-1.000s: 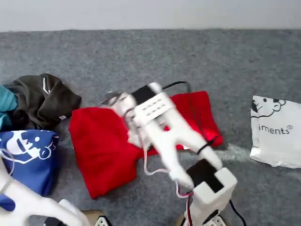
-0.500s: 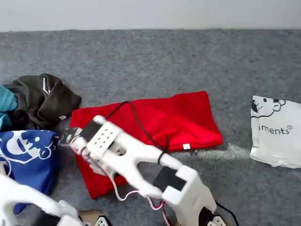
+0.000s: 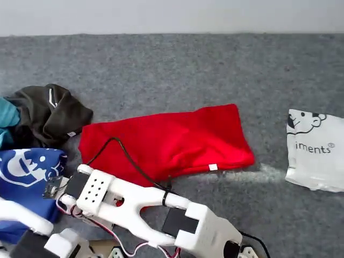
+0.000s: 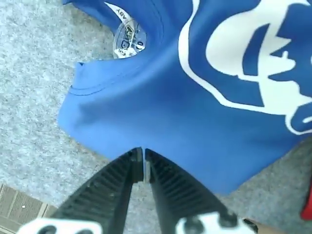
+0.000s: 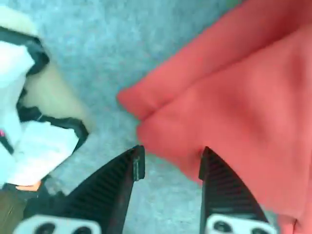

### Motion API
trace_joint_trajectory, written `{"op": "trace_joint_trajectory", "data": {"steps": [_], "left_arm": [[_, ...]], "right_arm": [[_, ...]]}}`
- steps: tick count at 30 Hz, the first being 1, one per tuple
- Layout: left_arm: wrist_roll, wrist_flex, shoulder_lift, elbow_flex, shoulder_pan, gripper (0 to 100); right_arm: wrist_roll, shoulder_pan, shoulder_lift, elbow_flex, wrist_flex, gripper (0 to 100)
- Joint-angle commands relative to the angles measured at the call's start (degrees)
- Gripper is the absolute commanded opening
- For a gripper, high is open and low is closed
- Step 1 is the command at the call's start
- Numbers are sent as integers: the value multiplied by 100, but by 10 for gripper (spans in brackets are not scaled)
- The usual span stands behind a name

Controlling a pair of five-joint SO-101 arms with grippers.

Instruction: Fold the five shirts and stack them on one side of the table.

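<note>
A red shirt [image 3: 166,141] lies spread across the middle of the grey table. In the right wrist view my right gripper [image 5: 170,158] stands open over the near corner of the red shirt [image 5: 229,107], with nothing between its fingers. The right arm [image 3: 134,207] stretches across the front toward the left. My left gripper [image 4: 144,152] is shut, its tips over the edge of the blue shirt [image 4: 195,97] with a white print. In the high view this blue shirt [image 3: 29,172] lies at the front left, with the left arm [image 3: 21,212] beside it.
A crumpled dark olive shirt [image 3: 45,113] and a bit of a teal one [image 3: 6,115] lie at the left edge. A white plastic bag lies at the right edge. The table's far half is bare carpet [image 3: 177,70].
The right arm has swung from over the middle of the red shirt down to the shirt's front left corner. The left arm has shifted a little at the front left.
</note>
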Motion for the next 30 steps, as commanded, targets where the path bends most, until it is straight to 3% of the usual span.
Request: {"op": "trace_joint_trajectory", "data": {"steps": [1,6,14,23,27,30], "left_arm": [[35,35,0,-215,-26,15],[35,18,0,-215,-26,15],[35,35,-35,-215,-26,15],[35,9,-35,-242,-26,15],[35,0,-35,-242,-18,15],[35,0,-35,-242,-18,15]], "right_arm": [[-35,-40,-4,-237,-233,110],[-18,-40,330,-237,-418,28],[0,4,681,-237,-444,25],[360,-22,-189,-246,-338,9],[360,-22,-286,-237,-101,33],[360,-22,-224,-211,4,127]]}}
